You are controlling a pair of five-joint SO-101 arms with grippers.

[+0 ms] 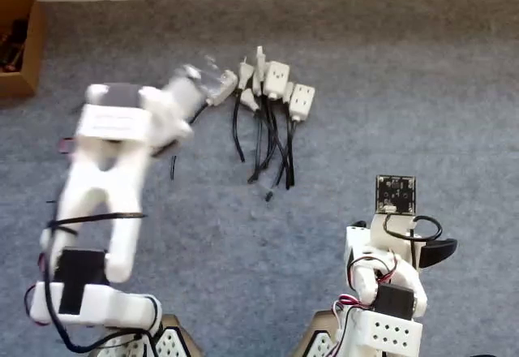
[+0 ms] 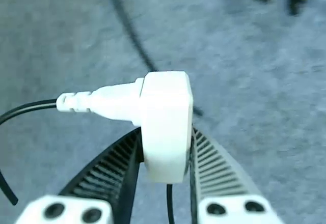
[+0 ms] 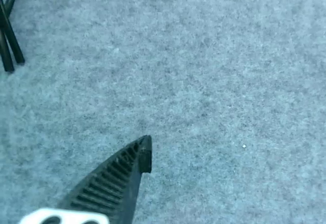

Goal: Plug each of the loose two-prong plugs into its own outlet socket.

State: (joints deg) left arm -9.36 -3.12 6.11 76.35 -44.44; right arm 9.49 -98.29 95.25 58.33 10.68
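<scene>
Nearest the bases, the right gripper (image 1: 431, 249) rests low over bare grey felt (image 3: 229, 81), well apart from the work; its jaws are apart. Its wrist view catches the ends of a few black cords (image 3: 7, 35) at the edge.

Farther out, the left gripper (image 1: 165, 139) hangs above the felt just beside the bundle. Its jaws are clamped on the sides of a white socket (image 2: 165, 112), with a plug pushed into it whose cord trails off from a ribbed collar.

Beyond it lies the bundle: two square white sockets (image 1: 276, 79) side by side, slimmer white plugs (image 1: 246, 73) touching them, and cords fanned back toward the arms. The pieces crowd too closely to say that any pair is mated.

By judgement the task is at an early stage: one plug is lifted together with the socket it is plugged into, and each other plug is yet to be matched and pushed home. A cardboard box (image 1: 16, 45) sits at the far corner
</scene>
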